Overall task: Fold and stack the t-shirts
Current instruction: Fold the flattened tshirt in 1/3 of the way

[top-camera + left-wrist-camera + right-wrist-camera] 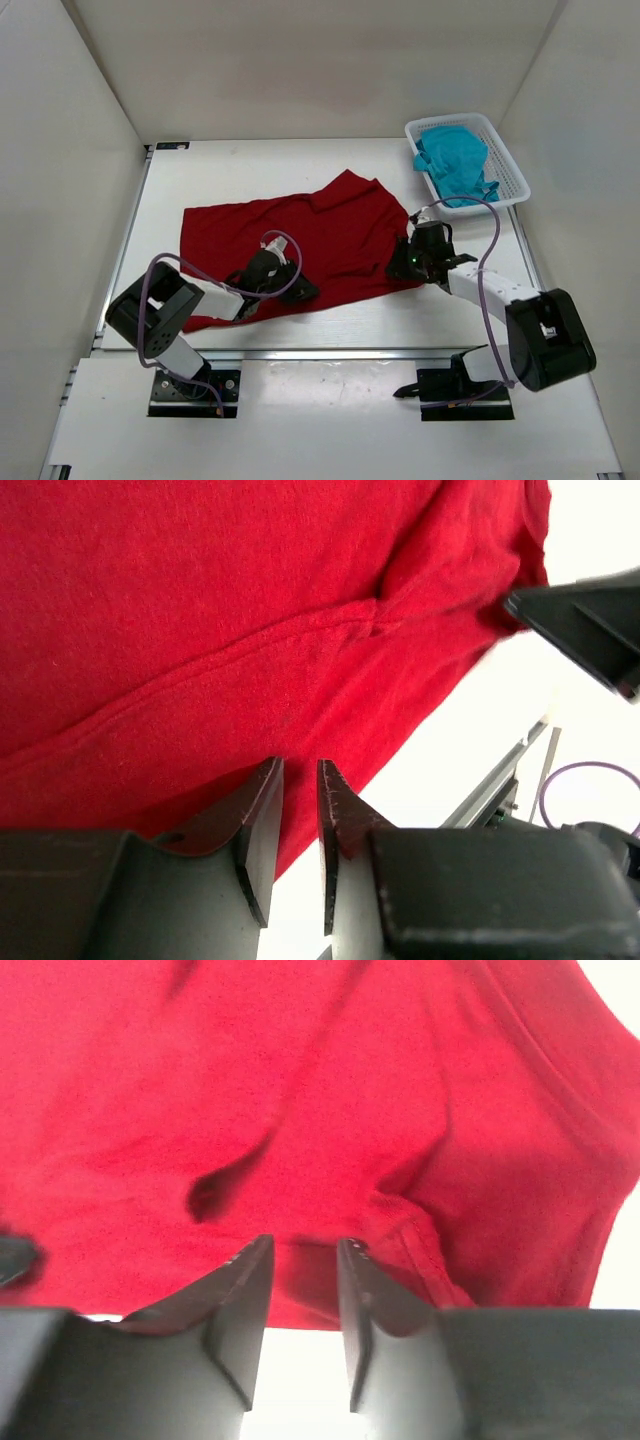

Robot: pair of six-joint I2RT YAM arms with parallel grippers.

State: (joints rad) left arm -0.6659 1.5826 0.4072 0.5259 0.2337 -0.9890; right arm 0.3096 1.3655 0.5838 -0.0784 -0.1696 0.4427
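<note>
The dark red t-shirt lies spread on the bench, its near hem at the tips of both pairs of jaws. The right jaws stand apart, the hem crossing just ahead of their gap. The left jaws show only a slit; they pinch no cloth. The teal t-shirt sits in the white basket, well beyond the right jaws.

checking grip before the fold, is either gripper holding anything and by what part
Nothing, as far as shows. The left gripper and right gripper both sit at the near edge of the dark red t-shirt, jaws slightly apart, no cloth pinched between them.
</note>
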